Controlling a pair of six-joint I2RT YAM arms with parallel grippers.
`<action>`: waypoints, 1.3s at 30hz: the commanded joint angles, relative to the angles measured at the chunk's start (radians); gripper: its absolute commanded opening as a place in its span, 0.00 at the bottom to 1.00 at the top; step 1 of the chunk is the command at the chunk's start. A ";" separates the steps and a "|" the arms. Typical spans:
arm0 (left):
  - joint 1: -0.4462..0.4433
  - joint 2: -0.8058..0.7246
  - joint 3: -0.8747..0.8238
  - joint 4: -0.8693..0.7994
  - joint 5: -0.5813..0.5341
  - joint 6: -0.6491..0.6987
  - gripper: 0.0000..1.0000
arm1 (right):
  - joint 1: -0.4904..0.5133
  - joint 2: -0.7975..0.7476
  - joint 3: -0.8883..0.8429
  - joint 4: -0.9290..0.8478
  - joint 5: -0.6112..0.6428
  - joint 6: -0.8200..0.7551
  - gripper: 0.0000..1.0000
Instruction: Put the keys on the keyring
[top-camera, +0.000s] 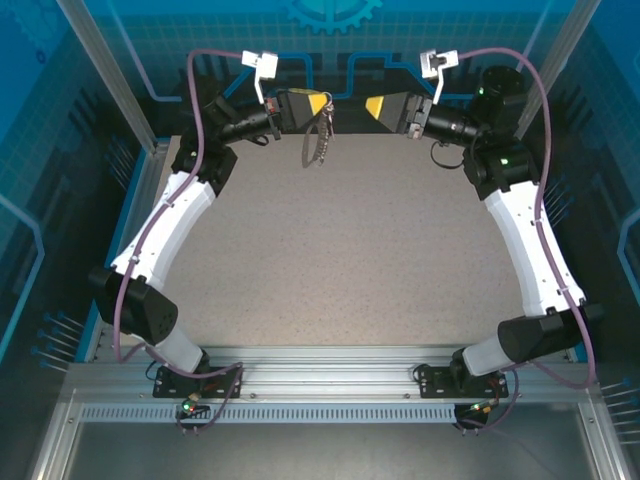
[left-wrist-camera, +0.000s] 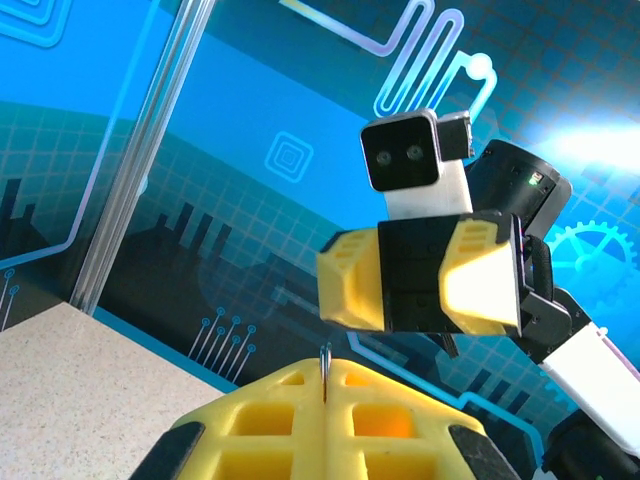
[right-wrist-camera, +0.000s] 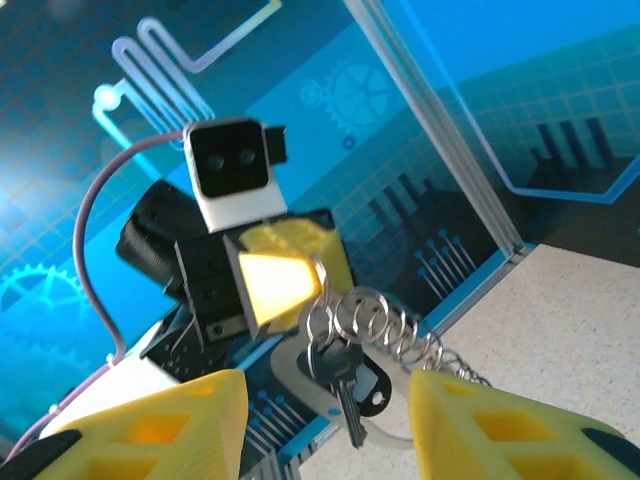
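Left arm pose: stretched to the far edge of the table (top-camera: 340, 250), elbow out and forearm angled inward. The left claw (left-wrist-camera: 325, 385) is held level above the surface and points at the other claw.
Left claw: clenched, its yellow fingers pressed together on a thin silver link at the top of the chain (right-wrist-camera: 385, 322).
Right arm pose: a mirror of the left from the other side. The right claw (right-wrist-camera: 328, 378) is level and faces the left claw tip to tip, with a gap between them.
Right claw: released, its two yellow fingers spread apart and touching nothing.
Keyring (right-wrist-camera: 287, 372): a pale grey oval loop hanging below the left claw's fingertips, off the table.
Key (right-wrist-camera: 365, 386): black head, short silver blade pointing down. It dangles against the loop under the left claw; which ring it is threaded on, I cannot tell.
Chain: coiled silver rings sagging from the left claw's tip.
In the way: the hanging bundle sits in the gap between the claws. From the right wrist it appears framed by the spread fingers.
Around: a blue printed wall (left-wrist-camera: 250, 120) just behind both claws, a metal corner post (left-wrist-camera: 150, 160) beside the left claw, and a purple cable (right-wrist-camera: 95, 230) looping off the left wrist.
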 joint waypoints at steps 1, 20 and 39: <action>-0.002 -0.021 -0.017 0.075 -0.017 -0.033 0.00 | 0.030 0.042 0.063 0.025 0.085 0.046 0.47; -0.004 -0.017 -0.059 0.247 -0.079 -0.140 0.00 | 0.122 0.099 0.008 0.262 0.149 0.116 0.42; -0.004 -0.009 -0.052 0.253 -0.093 -0.138 0.00 | 0.169 0.195 0.096 0.295 0.095 0.136 0.32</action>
